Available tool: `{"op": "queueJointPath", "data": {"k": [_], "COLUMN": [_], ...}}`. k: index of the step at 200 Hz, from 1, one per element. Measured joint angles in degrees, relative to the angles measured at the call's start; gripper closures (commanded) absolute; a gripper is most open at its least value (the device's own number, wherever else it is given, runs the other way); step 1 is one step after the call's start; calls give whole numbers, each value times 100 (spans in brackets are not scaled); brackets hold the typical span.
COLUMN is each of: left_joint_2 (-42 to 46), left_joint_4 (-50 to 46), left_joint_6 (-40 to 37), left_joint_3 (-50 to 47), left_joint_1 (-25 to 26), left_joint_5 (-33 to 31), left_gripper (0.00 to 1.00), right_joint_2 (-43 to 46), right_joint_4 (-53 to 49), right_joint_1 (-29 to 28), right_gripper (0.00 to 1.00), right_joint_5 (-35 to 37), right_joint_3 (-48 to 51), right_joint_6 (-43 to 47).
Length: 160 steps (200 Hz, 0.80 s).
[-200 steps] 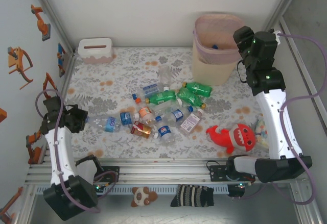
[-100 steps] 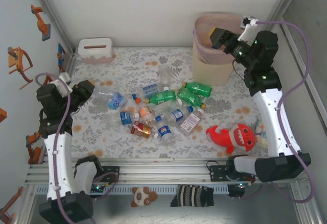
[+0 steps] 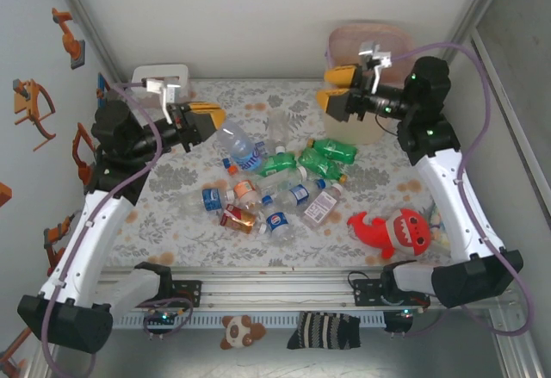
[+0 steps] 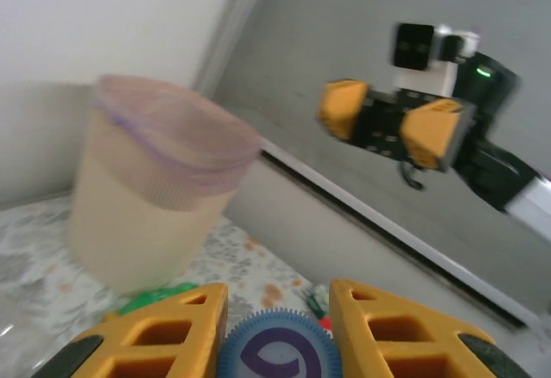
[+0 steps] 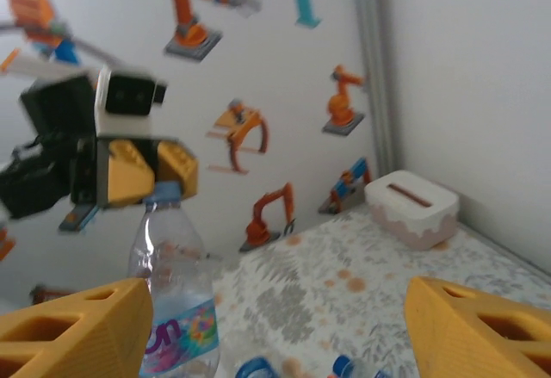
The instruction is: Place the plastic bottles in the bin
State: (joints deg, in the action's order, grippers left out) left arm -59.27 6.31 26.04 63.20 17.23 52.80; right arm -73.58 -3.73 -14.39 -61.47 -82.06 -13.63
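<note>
The table [image 3: 164,180], spread with a flowered cloth, is seen from above with both arms raised over it. The bin [image 3: 357,38] is stood upright at the far right corner, its pink rim partly hidden behind the right arm. A loose heap of plastic bottles [image 3: 275,190] is left lying on the middle of the cloth, right next to the bin; three green bottles [image 3: 331,148] with yellow caps are found on the side of the heap nearest the bin. A red shark toy [image 3: 392,227] is laid to the right of the heap, near the front edge, and a low white box [image 3: 168,75] is set at the far left corner. The right gripper [image 3: 333,88] is held in the air in front of the bin, its jaws spread wide with nothing between them. The left gripper [image 3: 207,122] is raised over the left half of the table and is pinched on the neck of a clear bottle [image 3: 239,147] with a blue label. This bottle is carried clear of the cloth, above the heap's far left edge. Its blue cap [image 4: 274,348] is seen squeezed between the two yellow fingers in the left wrist view.
</note>
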Motion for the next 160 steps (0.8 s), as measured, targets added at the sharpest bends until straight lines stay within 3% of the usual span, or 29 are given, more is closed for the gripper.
{"op": "queueJointPath", "data": {"k": [27,54,100,160], "left_joint_2": [-249,-474,-662,-697], "left_joint_4": [105,87,76,55], "left_joint_6": [-564,-977,-1327,-1502], "left_joint_3": [348,743,916,916], "left_joint_1": [688,1054,1379,1419], "left_joint_5": [400,649,815,811], "left_gripper": [100,100,100,100], "right_joint_2": [-2,0,-192,-503], "right_joint_4": [-1123,-1744,-2197,-2555], "right_joint_1": [-516,-881,-1353,-1827], "right_gripper": [14,9,7,7], "right_joint_5": [-498,-750,-745,-730], "right_joint_3": [-195,-299,-372,-396], "right_joint_6": [1281,2070,2529,2763]}}
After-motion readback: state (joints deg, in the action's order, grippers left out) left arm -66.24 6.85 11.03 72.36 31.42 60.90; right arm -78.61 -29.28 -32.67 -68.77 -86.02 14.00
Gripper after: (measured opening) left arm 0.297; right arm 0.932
